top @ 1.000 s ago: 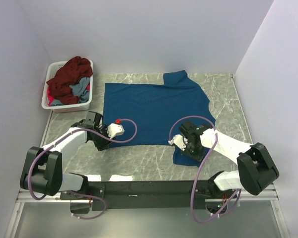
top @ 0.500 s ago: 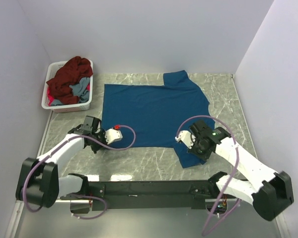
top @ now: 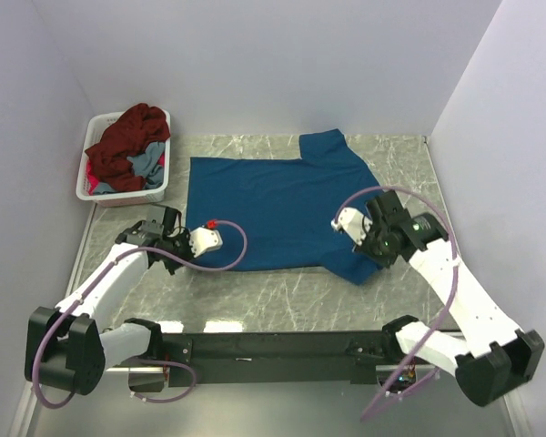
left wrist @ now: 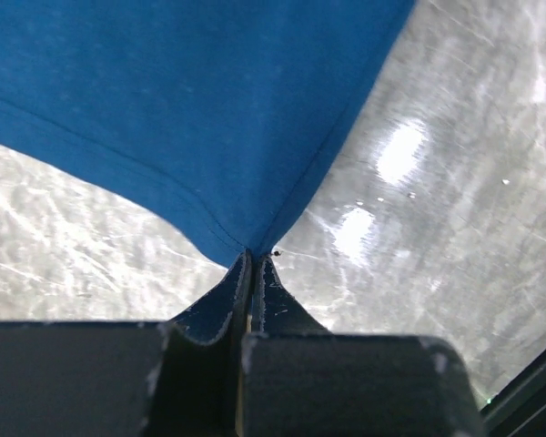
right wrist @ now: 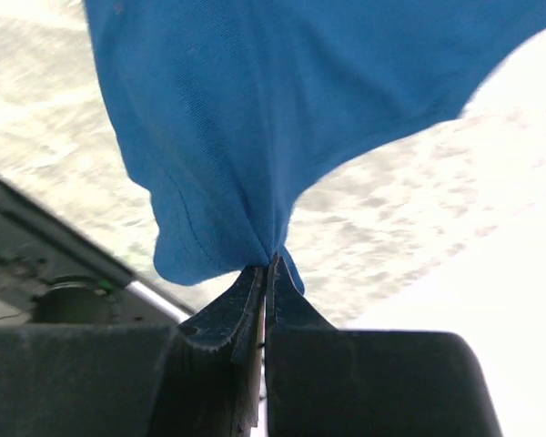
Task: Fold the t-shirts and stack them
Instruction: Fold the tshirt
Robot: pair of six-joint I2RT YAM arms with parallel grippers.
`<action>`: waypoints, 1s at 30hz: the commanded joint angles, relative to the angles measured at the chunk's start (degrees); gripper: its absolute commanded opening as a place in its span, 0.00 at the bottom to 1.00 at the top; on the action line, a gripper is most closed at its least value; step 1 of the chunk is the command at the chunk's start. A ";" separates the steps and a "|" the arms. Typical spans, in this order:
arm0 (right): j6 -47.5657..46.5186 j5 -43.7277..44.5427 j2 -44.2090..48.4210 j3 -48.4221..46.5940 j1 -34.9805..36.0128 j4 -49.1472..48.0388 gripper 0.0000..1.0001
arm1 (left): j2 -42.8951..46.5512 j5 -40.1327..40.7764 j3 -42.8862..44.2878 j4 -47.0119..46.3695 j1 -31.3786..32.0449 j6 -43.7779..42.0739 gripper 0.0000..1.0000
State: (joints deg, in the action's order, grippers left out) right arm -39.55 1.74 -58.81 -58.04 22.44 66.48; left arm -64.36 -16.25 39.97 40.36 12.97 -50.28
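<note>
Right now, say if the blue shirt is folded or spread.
Spread: blue shirt lies open on the table; left gripper and right gripper pinch its near corners.

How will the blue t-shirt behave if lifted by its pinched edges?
Likely floppy: the blue t-shirt tents into a peak where the left fingers pinch it and bunches at the right fingers. Probably light: small edge pinches hold it. It should sag between them.

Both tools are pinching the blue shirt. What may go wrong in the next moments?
The left tool holds only the tip of a hem corner of the blue t-shirt; the cloth may slip out when lifted. The right tool grips a bunched piece of cloth, so the fold may come out uneven.
</note>
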 commanded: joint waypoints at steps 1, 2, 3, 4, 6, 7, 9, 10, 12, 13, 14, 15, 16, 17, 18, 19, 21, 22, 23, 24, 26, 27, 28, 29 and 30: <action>-5.01 2.65 -4.73 -6.02 -1.34 0.32 0.00 | -1.64 -1.94 4.06 0.34 -1.02 0.36 0.00; -5.71 2.74 -6.91 -8.29 -1.34 0.23 0.00 | -2.08 -2.12 4.50 0.16 -1.54 0.53 0.00; -6.76 3.27 -8.07 -9.36 -1.43 0.41 0.00 | -2.44 -2.47 5.03 0.07 -1.81 0.62 0.00; -7.38 3.45 -9.21 -10.33 -1.43 0.32 0.00 | -3.22 -2.82 5.47 -0.19 -2.07 0.80 0.00; -8.95 3.97 -12.20 -13.14 -1.61 0.32 0.00 | -4.54 -3.17 6.61 -0.72 -2.77 1.06 0.00; -9.40 4.67 -13.25 -14.02 -1.52 0.14 0.00 | -5.07 -3.61 7.49 -0.98 -2.95 1.24 0.00; -10.80 5.12 -16.15 -16.92 -1.52 0.06 0.00 | -6.73 -4.14 8.46 -1.25 -3.48 1.68 0.00; -11.16 5.55 -17.21 -17.89 -1.61 0.14 0.00 | -7.35 -4.66 9.59 -1.60 -3.65 1.85 0.00; -12.39 6.08 -19.93 -20.87 -1.69 0.06 0.00 | -9.28 -5.10 10.83 -1.95 -4.18 2.56 0.01; -12.83 6.52 -20.90 -21.67 -1.78 -0.12 0.00 | -9.90 -5.28 11.97 -2.21 -4.36 2.73 0.00; -13.18 6.61 -22.56 -23.33 -1.96 -0.29 0.00 | -10.52 -5.37 12.50 -2.39 -4.88 3.08 0.01; -13.97 6.70 -23.45 -23.95 -2.13 -0.30 0.00 | -11.74 -5.63 13.11 -2.48 -5.23 3.00 0.00; -14.41 6.79 -24.16 -24.57 -2.31 -0.47 0.00 | -12.36 -5.81 14.16 -2.83 -5.59 3.08 0.01; -14.85 7.22 -25.73 -25.53 -2.40 -0.91 0.00 | -12.98 -5.90 14.61 -3.18 -5.76 3.43 0.01; -15.64 7.31 -26.53 -26.06 -2.66 -1.26 0.00 | -14.03 -5.98 15.05 -3.53 -6.20 3.52 0.00; -15.99 7.49 -27.23 -26.94 -2.75 -2.05 0.00 | -14.65 -5.99 16.01 -4.05 -6.38 3.79 0.00; -16.87 7.93 -29.60 -27.91 -3.27 -2.84 0.00 | -16.23 -5.90 16.90 -4.58 -6.73 4.05 0.00; -17.22 7.93 -30.31 -28.52 -3.45 -3.54 0.00 | -16.76 -5.98 17.77 -4.76 -6.82 4.23 0.01; -17.40 8.02 -32.14 -29.84 -3.71 -3.81 0.00 | -17.37 -5.99 18.21 -5.29 -6.91 4.40 0.01; -17.93 8.02 -33.03 -30.55 -4.06 -3.99 0.00 | -18.42 -6.16 18.65 -5.38 -6.91 4.40 0.00; -18.54 8.02 -35.57 -32.65 -4.59 -4.86 0.00 | -19.48 -6.07 19.88 -5.99 -6.99 4.93 0.00; -18.98 8.02 -36.46 -33.44 -4.86 -5.13 0.00 | -20.62 -5.99 20.32 -6.17 -7.00 4.93 0.01; -19.25 8.19 -37.34 -34.15 -5.29 -5.48 0.00 | -21.15 -6.07 21.02 -6.26 -7.00 4.93 0.01; -19.51 8.19 -39.00 -35.72 -5.47 -5.66 0.00 | -21.59 -5.90 21.20 -6.52 -7.00 5.45 0.01; -19.86 8.11 -39.89 -36.61 -5.73 -5.74 0.00 | -22.30 -5.81 21.38 -7.13 -7.08 5.54 0.00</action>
State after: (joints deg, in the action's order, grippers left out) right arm -56.45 8.49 -96.82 -90.17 17.74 62.98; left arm -85.69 -20.49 58.83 35.48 6.17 -45.78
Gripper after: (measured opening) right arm 0.009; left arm 0.022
